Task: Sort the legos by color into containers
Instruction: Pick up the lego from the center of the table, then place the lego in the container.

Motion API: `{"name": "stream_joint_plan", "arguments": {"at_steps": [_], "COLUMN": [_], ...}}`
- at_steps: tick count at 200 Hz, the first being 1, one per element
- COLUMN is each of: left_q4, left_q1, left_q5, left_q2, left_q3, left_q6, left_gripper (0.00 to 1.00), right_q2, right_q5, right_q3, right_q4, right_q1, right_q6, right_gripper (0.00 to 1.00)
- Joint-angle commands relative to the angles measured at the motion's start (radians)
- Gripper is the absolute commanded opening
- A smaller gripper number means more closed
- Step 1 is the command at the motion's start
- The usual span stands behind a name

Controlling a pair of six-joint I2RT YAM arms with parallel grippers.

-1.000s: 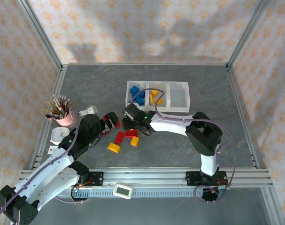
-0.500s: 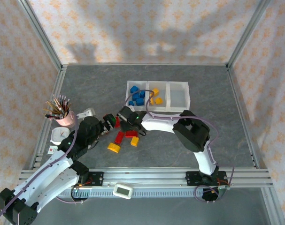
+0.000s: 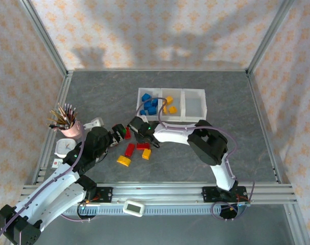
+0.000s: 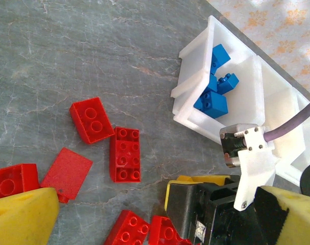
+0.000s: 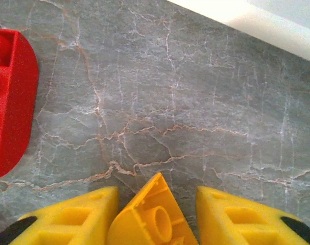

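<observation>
Far over on the left of the grey table (image 3: 236, 102) stands a pink cup (image 3: 70, 128) full of pencils. Next to it is the left gripper (image 3: 121, 133), held well above the table. Its two yellow fingers (image 4: 23, 217) are spread wide apart, and it holds nothing. Red legos (image 4: 124, 153) lie scattered right under it. There is a square one, a long one and a flat smooth piece, with more at the bottom edge of its wrist camera's picture. A bit nearer to the arm bases, a round yellow lego (image 3: 124, 161) and a small orange lego (image 3: 146, 153) sit on the table beside two more red ones.

Then there is the right gripper (image 3: 141, 132), on an arm stretched across from the right side, very close to the left one. Its fingers (image 5: 68, 219) are narrow, with a yellow-orange brick (image 5: 150, 214) between them. The brick touches one finger, but I cannot tell if it is squeezed tight. A rounded red brick (image 5: 6, 102) lies near it on the table.

To the right and farther back are the three white containers (image 3: 171, 120), joined in a row. The first holds blue legos (image 3: 150, 103). The middle one holds yellow legos (image 3: 169, 106). The third stands at the right end.
</observation>
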Motion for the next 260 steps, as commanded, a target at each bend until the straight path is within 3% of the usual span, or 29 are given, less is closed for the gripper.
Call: {"name": "stream_joint_plan", "arguments": {"at_steps": [1, 46, 88, 134, 183, 220, 260], "left_q4": [-0.005, 0.026, 0.057, 0.124, 0.199, 0.234, 0.256], "left_q1": [0.005, 0.005, 0.005, 0.005, 0.005, 0.008, 0.015], "left_q5": [-0.012, 0.028, 0.063, 0.09, 0.103, 0.098, 0.098], "left_q2": [0.008, 0.031, 0.074, 0.172, 0.298, 0.382, 0.437], "left_q3": [0.009, 0.023, 0.064, 0.133, 0.211, 0.257, 0.286], "left_q6": [0.008, 0.016, 0.04, 0.081, 0.106, 0.117, 0.13], "left_gripper": [0.99, 0.99, 0.99, 0.99, 0.99, 0.99, 0.99], "right_q2": [-0.049, -0.128, -0.24, -0.289, -0.194, -0.032, 0.036], "right_q5": [0.003, -0.043, -0.038, 0.02, 0.029, 0.052, 0.07], "right_q3": [-0.021, -0.062, -0.08, -0.048, 0.047, 0.209, 0.286], "right_q4": [-0.003, 0.023, 0.019, 0.017, 0.086, 0.061, 0.061], "right_q1": [-0.021, -0.062, -0.131, -0.29, -0.416, -0.465, -0.482], "right_q6": [0.003, 0.004, -0.005, -0.011, -0.03, -0.055, -0.075], "right_gripper": [0.34, 0.19, 0.19, 0.2, 0.22, 0.22, 0.28]}}
